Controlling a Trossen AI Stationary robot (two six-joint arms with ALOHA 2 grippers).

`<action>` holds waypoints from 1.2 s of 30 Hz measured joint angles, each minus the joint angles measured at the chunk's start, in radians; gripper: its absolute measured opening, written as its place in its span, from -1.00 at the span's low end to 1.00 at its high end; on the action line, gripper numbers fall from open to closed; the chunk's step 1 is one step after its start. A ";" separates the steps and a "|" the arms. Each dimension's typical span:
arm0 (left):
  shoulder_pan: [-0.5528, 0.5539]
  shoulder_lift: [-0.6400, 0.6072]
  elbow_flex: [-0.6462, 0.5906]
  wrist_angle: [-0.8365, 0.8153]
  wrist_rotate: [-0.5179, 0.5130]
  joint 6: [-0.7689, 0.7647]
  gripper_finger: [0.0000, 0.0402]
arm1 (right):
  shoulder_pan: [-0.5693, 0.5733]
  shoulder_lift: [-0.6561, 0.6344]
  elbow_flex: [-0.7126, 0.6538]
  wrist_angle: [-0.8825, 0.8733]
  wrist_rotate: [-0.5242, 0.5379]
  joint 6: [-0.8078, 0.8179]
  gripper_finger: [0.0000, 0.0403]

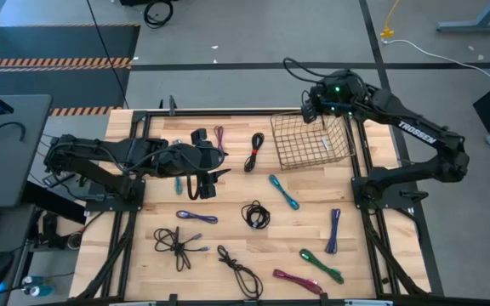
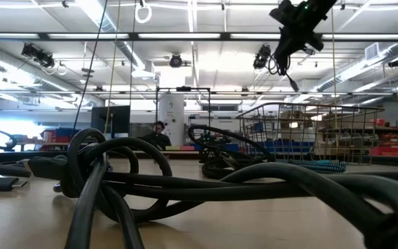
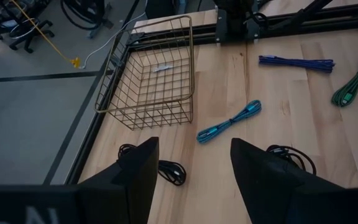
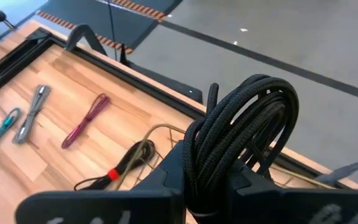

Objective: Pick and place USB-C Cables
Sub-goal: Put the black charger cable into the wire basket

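Black braided cable (image 4: 241, 134), coiled, is clamped between the right gripper (image 4: 213, 180) fingers, raised above the far-left corner of the wire basket (image 1: 311, 140). The basket itself holds only a small white tag.

Count of loose USB-C cables on the wood table (image 1: 356, 263), from the high view:
- black: 4 – one bundle (image 1: 254, 151) just left of the basket, one coil (image 1: 256, 213) mid-table, one tangle (image 1: 175, 244) near the front left, one (image 1: 240, 270) at the front edge
- purple: 3 – one (image 1: 219, 138) at the back by the left arm, one (image 1: 196, 218) left of centre, one (image 1: 333, 230) on the right
- teal: 2 – one (image 1: 284, 191) in front of the basket, one short piece (image 1: 179, 184) partly under the left arm
- green: 1 (image 1: 322, 265), front right
- magenta: 1 (image 1: 297, 280), front edge, just beside the green

Twelve on the table, counting a grey one seen in the right wrist view, plus the one held.

Right arm reaches from its base on the right, elbow out, wrist over the basket's back corner. Left arm lies low across the left half of the table, left gripper (image 3: 194, 171) jaws half open, empty, pointing toward the basket, with the teal cable and the black bundle ahead of it.
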 joint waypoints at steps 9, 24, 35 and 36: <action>0.000 0.000 0.000 0.000 0.000 0.000 0.02 | 0.020 -0.029 -0.106 0.045 -0.010 0.041 -0.80; 0.000 0.000 0.000 0.000 0.000 -0.001 0.02 | 0.036 -0.265 -0.457 0.253 -0.039 0.199 -0.80; 0.000 0.000 0.000 0.000 0.000 -0.007 0.02 | 0.021 -0.401 -0.608 0.279 -0.034 0.281 -0.80; 0.000 0.000 0.000 0.000 0.000 -0.007 0.02 | 0.019 -0.406 -0.623 0.289 -0.034 0.288 -0.80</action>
